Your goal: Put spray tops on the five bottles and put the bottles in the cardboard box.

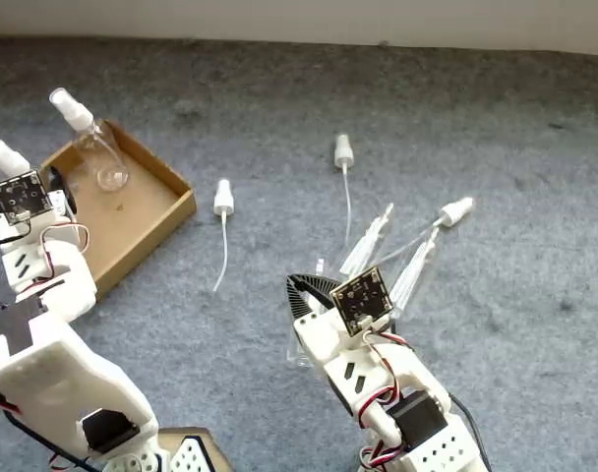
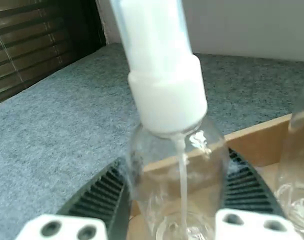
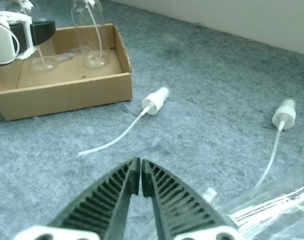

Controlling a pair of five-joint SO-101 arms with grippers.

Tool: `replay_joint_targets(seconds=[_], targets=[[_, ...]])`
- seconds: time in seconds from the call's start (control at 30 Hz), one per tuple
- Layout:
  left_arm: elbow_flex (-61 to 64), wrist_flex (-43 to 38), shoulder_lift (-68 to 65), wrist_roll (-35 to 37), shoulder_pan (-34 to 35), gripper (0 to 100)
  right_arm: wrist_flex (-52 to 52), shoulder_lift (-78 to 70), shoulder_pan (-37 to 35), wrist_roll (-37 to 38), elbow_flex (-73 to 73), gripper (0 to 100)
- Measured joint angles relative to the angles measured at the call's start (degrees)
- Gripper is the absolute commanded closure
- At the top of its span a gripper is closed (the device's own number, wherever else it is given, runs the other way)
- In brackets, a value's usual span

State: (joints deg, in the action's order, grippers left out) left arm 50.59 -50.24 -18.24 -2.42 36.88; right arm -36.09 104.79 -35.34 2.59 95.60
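Clamped between the jaws of the left gripper [image 2: 174, 205] is a clear bottle [image 2: 157, 150], upright, its white spray top [image 2: 164, 85] already fitted. It sits inside the cardboard box [image 3: 67, 92] near one wall. From the right wrist view its base looks to be at or just above the box floor, though I cannot tell which.

The step in hand is the set-down. To do it well, I would keep the bottle vertical, bring it down until the base is firmly on the cardboard, and part the jaws only then. After that, lift straight up so the tall top is not caught. A second capped bottle [image 1: 102, 157] stands just beside it, so any sideways swing could knock that one over.

Count: two capped bottles are at the box. Two loose spray tops with dip tubes lie on the grey carpet [image 1: 535, 128], one near the box [image 1: 223, 197] and one farther out [image 1: 343, 149]. A fifth top [image 1: 456, 209] lies with the clear bottles on their sides [image 1: 417, 261] beside the right arm. At least two bottles lie there — a third is hard to make out. The right gripper [image 3: 140, 175] hangs over the carpet, jaws together, holding nothing.
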Motion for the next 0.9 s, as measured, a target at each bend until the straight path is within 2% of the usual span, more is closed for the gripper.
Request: replay_joint_targets(seconds=[0.4, 0.57, 0.9], targets=[[0.00, 0.00, 0.00, 0.00, 0.00, 86, -1.76, 0.00, 0.00, 0.00, 0.00, 99.4], [0.00, 0.00, 0.00, 0.00, 0.00, 79, -1.85, 0.00, 0.00, 0.00, 0.00, 99.4], [0.44, 0.00, 0.00, 0.00, 0.00, 78, -1.85, 0.00, 0.00, 0.00, 0.00, 99.4]])
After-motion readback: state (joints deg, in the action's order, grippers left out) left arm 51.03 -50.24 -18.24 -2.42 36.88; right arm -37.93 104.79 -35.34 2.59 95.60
